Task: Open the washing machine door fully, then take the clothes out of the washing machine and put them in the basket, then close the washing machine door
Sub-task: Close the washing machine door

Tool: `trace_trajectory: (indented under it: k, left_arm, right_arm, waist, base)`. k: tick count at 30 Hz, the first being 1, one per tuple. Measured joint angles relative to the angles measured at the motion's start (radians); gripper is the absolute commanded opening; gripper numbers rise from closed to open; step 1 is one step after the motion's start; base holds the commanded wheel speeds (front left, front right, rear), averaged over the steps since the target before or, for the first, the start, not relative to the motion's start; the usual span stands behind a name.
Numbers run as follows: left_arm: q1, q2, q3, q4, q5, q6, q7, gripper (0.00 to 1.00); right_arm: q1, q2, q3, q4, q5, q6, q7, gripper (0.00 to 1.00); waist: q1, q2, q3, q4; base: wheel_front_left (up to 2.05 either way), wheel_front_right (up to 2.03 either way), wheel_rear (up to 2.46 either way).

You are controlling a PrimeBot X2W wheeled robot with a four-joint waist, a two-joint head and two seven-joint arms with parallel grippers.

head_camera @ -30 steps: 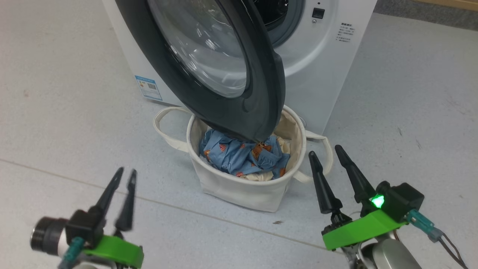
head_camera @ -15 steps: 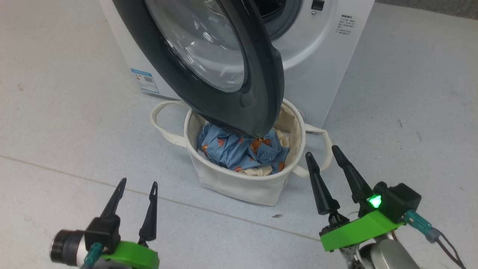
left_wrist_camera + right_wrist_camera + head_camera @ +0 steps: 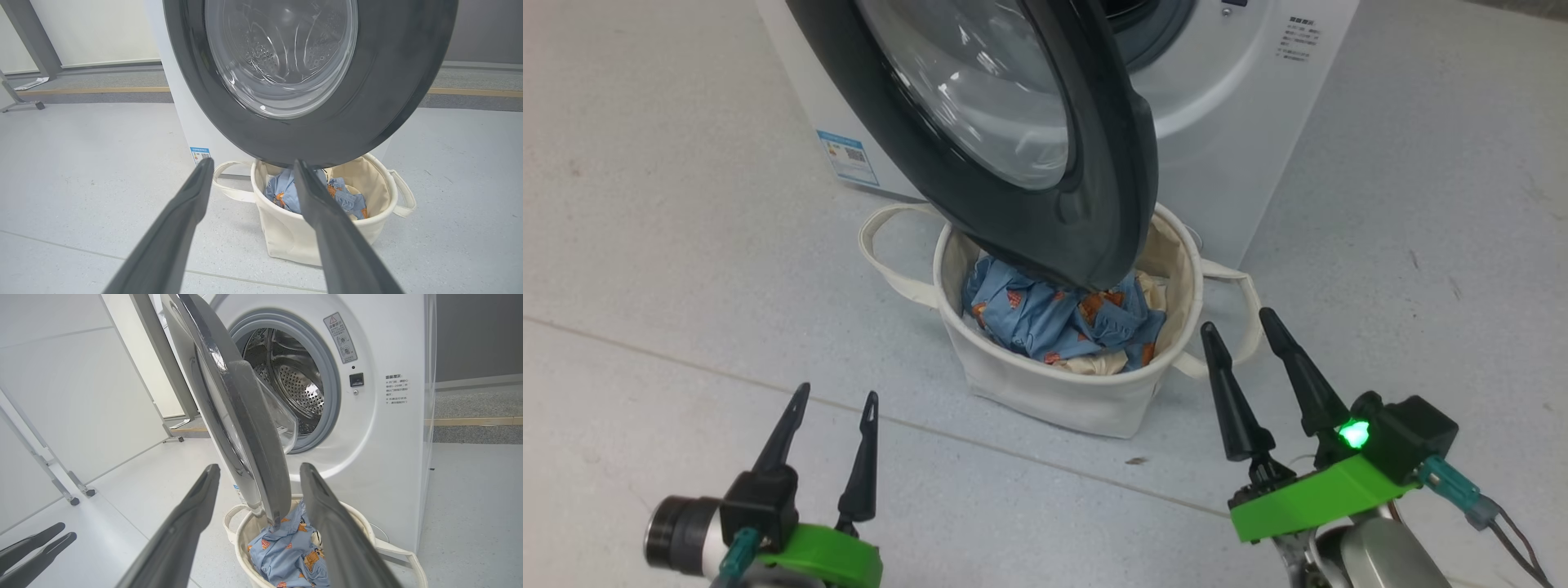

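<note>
**A:** Where are the clothes?

**B:** The clothes (image 3: 1054,322) are in the basket (image 3: 1054,396), blue printed fabric on top with a bit of cream at the front. The basket is on the floor (image 3: 686,269), just in front of the washing machine (image 3: 1241,163). Can't tell if it touches the machine.

**A:** Door?

**B:** The washing machine door (image 3: 1103,220) is swung out, not shut. Its lower edge hangs right over the basket and blocks the back of the pile in the head view. From the right wrist the door is edge-on, and the perforated drum (image 3: 300,381) shows past it.

**A:** Grippers?

**B:** Left gripper (image 3: 839,390) is low left over bare floor, fingers apart, empty, well clear of the basket. Right gripper (image 3: 1236,318) is low right, fingers apart, empty, tips near the basket's right handle (image 3: 1245,282).

**A:** Anything else around?

**B:** Blue label (image 3: 848,157) low on the machine, left of the door. Text sticker (image 3: 1303,49) right of the opening. Metal frame legs (image 3: 69,490) stand off to the side by a white panel.
</note>
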Motion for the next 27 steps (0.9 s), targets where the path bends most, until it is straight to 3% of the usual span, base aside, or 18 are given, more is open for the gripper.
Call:
trace_trajectory:
  k: [9, 10, 11, 12, 21, 27]
  left_arm:
    - [-0.017, -0.024, 0.005, 0.010, 0.020, -0.027, 0.000, 1.00]
    - [-0.020, -0.029, 0.005, 0.012, 0.020, -0.034, 0.000, 1.00]
    - [-0.021, -0.034, 0.005, 0.013, 0.020, -0.035, 0.000, 1.00]
    - [-0.023, -0.038, 0.005, 0.015, 0.020, -0.035, 0.000, 1.00]
    - [-0.072, -0.065, 0.012, 0.017, 0.039, -0.052, 0.000, 1.00]
    - [-0.116, -0.098, 0.011, 0.017, 0.046, -0.062, 0.000, 1.00]
  right_arm:
    - [-0.019, 0.000, 0.054, -0.009, 0.000, 0.000, 0.000, 1.00]
    - [-0.027, 0.000, 0.064, -0.009, 0.000, 0.000, 0.000, 0.90]
    - [-0.036, 0.000, 0.077, -0.010, 0.000, 0.000, 0.000, 0.15]
    - [-0.047, 0.000, 0.095, -0.009, 0.000, 0.000, 0.000, 0.00]
    - [-0.167, -0.002, 0.195, 0.036, -0.018, 0.000, 0.000, 0.00]
    - [-0.289, -0.004, 0.186, 0.068, -0.024, 0.000, 0.000, 0.00]
  waist:
    - [0.0000, 0.0000, 0.030, 0.017]
    - [0.0000, 0.0000, 0.035, 0.020]
    - [0.0000, 0.0000, 0.040, 0.022]
    - [0.0000, 0.0000, 0.045, 0.025]
    - [0.0000, 0.0000, 0.111, 0.049]
    - [0.0000, 0.0000, 0.179, 0.073]
  base:
    - [0.00, 0.00, 0.00]
    - [0.00, 0.00, 0.00]
    - [0.00, 0.00, 0.00]
    - [0.00, 0.00, 0.00]
    - [0.00, 0.00, 0.00]
    - [0.00, 0.00, 0.00]
